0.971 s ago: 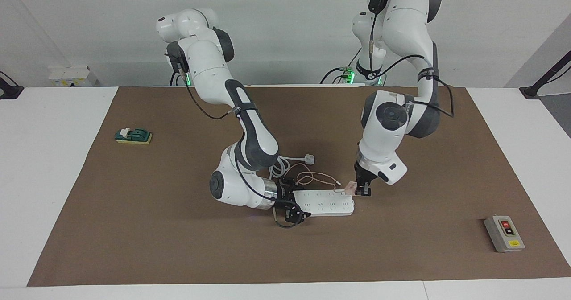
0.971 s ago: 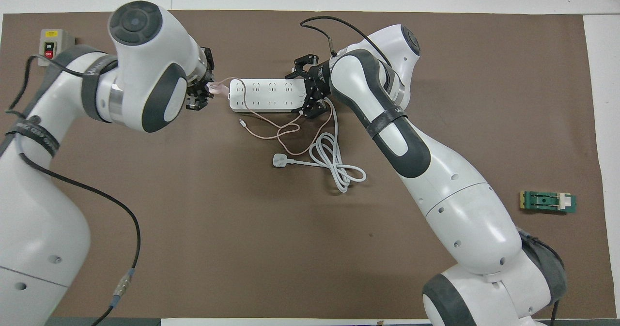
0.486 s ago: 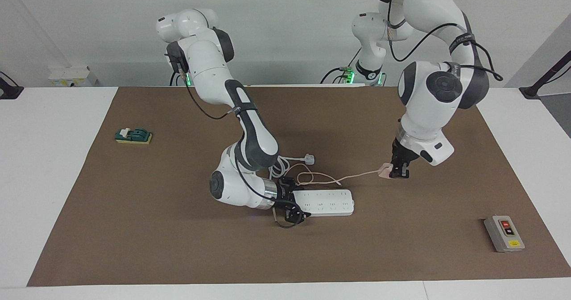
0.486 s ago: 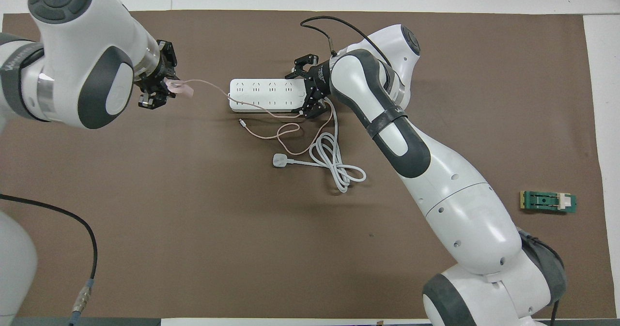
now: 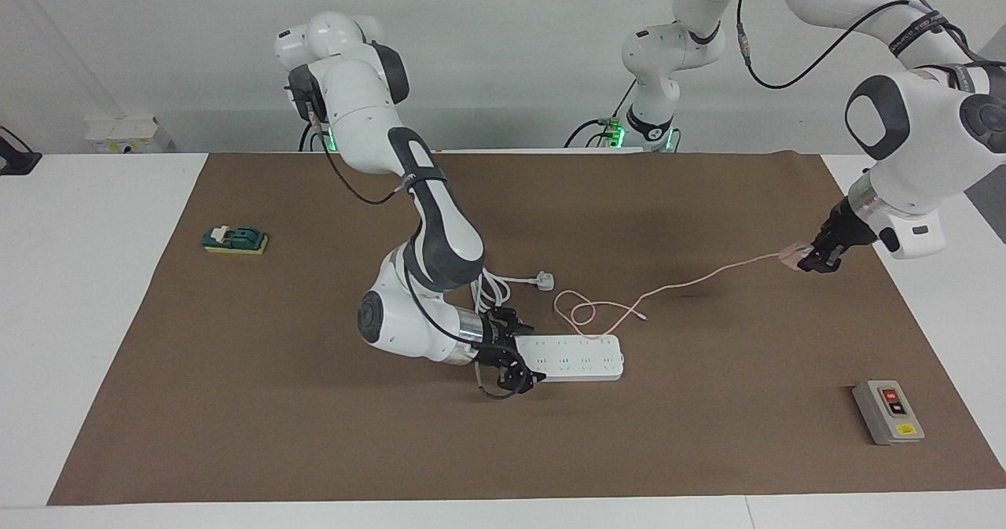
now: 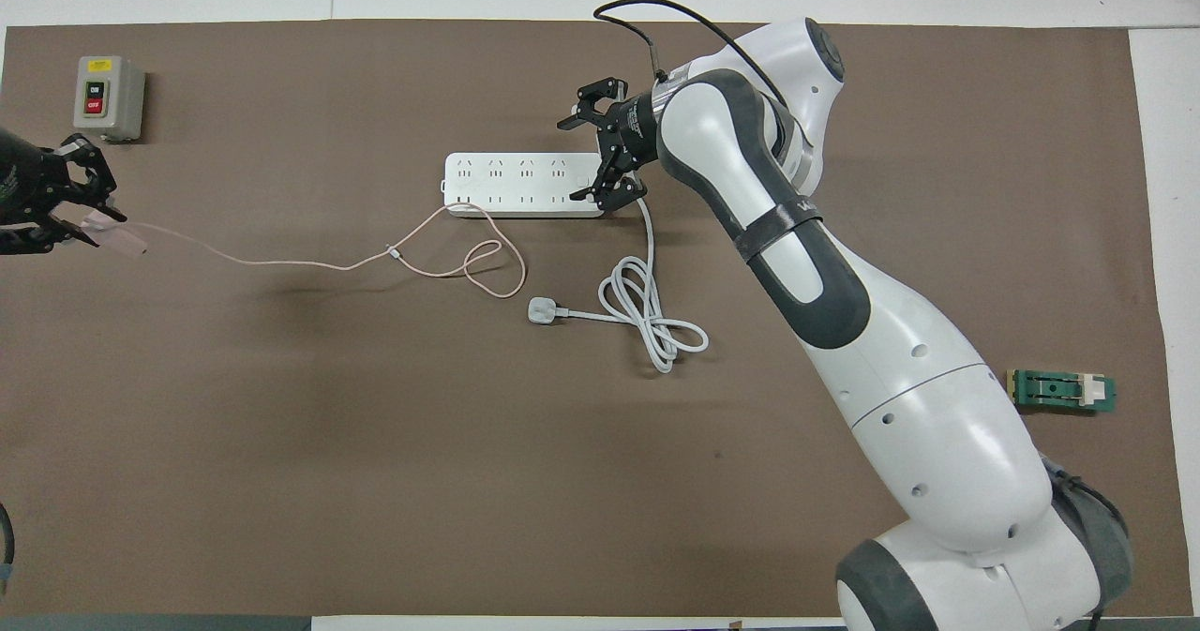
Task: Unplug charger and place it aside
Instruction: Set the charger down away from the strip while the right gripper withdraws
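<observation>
- The charger (image 5: 791, 257) is out of the power strip (image 5: 578, 358) and hangs over the brown mat (image 5: 236, 403) near the left arm's end of the table (image 5: 94, 340), gripped by the left pincer (image 5: 813, 259).
- Its thin pink cable (image 5: 707, 271) runs from the cube in a shallow sag down to the mat, where the rest lies in a loose loop just beside the power strip, on the side nearer to the robots.
- The step in hand looks like the setting aside: lower the cube gently onto bare mat, clear of the grey switch box (image 5: 888, 412), and let go only once it rests flat.
- Moving slowly would keep the trailing cable from dragging the loop across the white plug (image 5: 544, 281) and its thick cord.
- The left pincer is closed on the charger, with the pink body showing between its fingers.
- The right pincer (image 5: 512, 353) is at the power strip's end toward the right arm, its fingers wide open; whether they press on the casing I cannot tell.
</observation>
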You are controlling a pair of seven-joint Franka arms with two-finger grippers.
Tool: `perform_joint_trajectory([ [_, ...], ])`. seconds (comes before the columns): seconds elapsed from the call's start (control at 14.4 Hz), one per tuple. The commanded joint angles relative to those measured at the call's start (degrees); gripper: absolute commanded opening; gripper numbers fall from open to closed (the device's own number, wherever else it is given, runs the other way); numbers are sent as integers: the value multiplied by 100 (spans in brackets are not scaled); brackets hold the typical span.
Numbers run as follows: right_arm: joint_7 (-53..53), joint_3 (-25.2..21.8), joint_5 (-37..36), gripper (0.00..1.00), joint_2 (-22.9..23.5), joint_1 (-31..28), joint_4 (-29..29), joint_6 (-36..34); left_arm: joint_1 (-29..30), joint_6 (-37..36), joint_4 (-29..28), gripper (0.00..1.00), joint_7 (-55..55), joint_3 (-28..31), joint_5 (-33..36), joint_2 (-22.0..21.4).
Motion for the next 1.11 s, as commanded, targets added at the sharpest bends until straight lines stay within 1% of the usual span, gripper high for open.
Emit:
perform_joint_trajectory([
  [0.0, 96, -267, -319, 100, -755, -14, -499, -384, 214, 967, -1075, 0, 393, -41, -69, -505],
  [0.14, 88, -312, -924, 100, -1239, -39, -614, -726, 336, 1697, -1761, 0, 402, -41, -69, -725],
  [0.21, 96, -321, -1223, 100, -1441, -57, -615, -963, 363, 1918, -1955, 0, 402, -49, -69, -787],
  [0.28, 9, -373, -1879, 100, -1835, -83, -623, -1426, 346, 2077, -2105, 0, 385, -49, -69, -814],
  [0.35, -200, -374, -2364, 100, -2117, -84, -676, -1631, 320, 2105, -2115, 0, 376, -49, -69, -814],
  [0.42, -542, -374, -2647, 100, -2372, -84, -798, -1790, 328, 2131, -2124, 0, 393, -49, -78, -814],
  [0.55, -1437, -391, -3044, 100, -2891, -118, -1123, -1967, 302, 2298, -2238, 0, 394, -49, -78, -823],
  [0.62, -1790, -391, -3193, 100, -3076, -214, -1220, -2011, 293, 2299, -2239, 0, 393, -58, -78, -814],
  [0.69, -2089, -391, -3247, 100, -3209, -337, -1256, -2133, 267, 2290, -2230, 27, 385, -58, -78, -814],
  [0.76, -2388, -400, -3282, 100, -3306, -469, -1256, -2291, 267, 2264, -2212, 47, 385, -58, -69, -814],
  [0.83, -2809, -391, -3387, 100, -3428, -627, -1256, -2440, 258, 2237, -2195, 59, 376, -67, -78, -814],
  [0.9, -3361, -400, -3536, 100, -3534, -750, -1256, -2616, 258, 2228, -2177, 93, 367, -76, -78, -805],
  [0.97, -3976, -400, -3703, 100, -3631, -882, -1256, -2766, 249, 2194, -2133, 100, 358, -102, -78, -797],
  [1.04, -4660, -400, -3887, 100, -3727, -1005, -1265, -2889, 223, 2063, -2046, 100, 367, -111, -69, -797],
])
